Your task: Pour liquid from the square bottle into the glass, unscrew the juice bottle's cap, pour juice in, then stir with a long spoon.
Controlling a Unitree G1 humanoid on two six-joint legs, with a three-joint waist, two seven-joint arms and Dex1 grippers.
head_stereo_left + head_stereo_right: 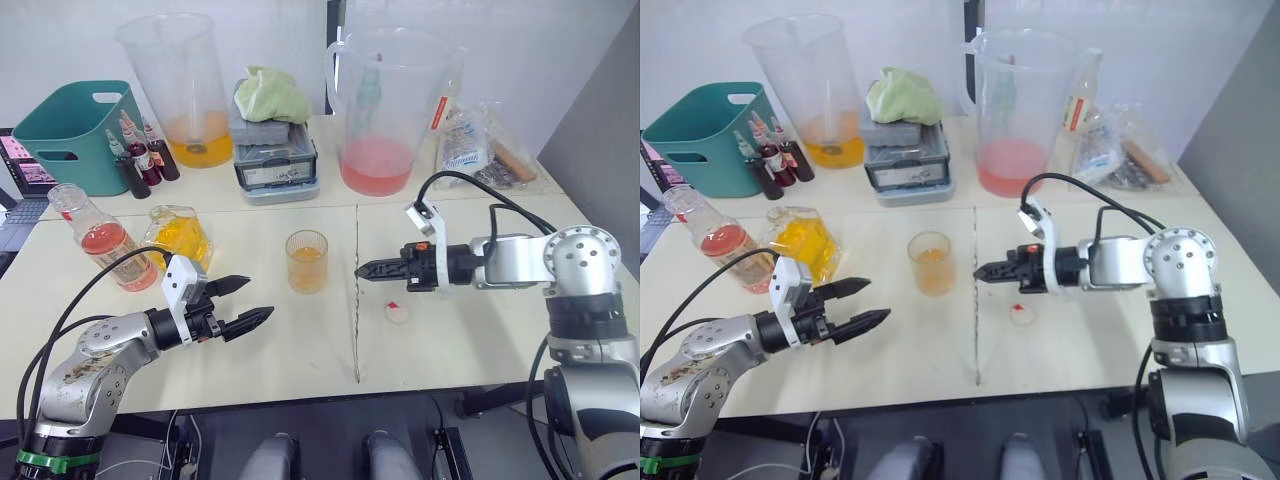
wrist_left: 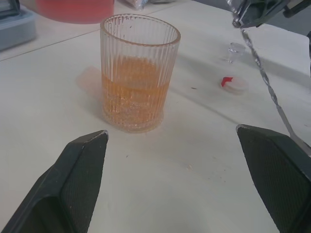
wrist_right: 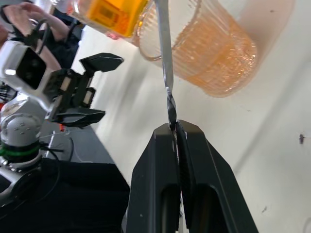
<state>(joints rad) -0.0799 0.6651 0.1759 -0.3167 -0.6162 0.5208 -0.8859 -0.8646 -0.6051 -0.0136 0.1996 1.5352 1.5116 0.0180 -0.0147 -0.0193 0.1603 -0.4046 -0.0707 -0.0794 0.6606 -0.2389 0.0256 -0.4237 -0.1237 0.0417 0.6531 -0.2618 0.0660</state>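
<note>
The right end effector is sitting at centre frame, fingers clenched partway along the shaft of the long spoon. The spoon's thin shaft is running from that grip straight down the frame toward the near table edge, its lower end held clear of the surface, and its long axis is lying roughly at right angles to the seam between the two tabletops. The glass is standing upright just to the left of the grip, part full of an orange mix. Judging from this, putting the spoon down is the step in hand: the spoon will need laying on the table right of the glass and releasing. The right arm is the nearer one and still has the tool.

The left end effector is hovering at lower left, fingers spread wide and empty, aimed at the glass. The cap is lying off on the table, right of the spoon. The juice bottle and the square bottle are standing at left of frame.
</note>
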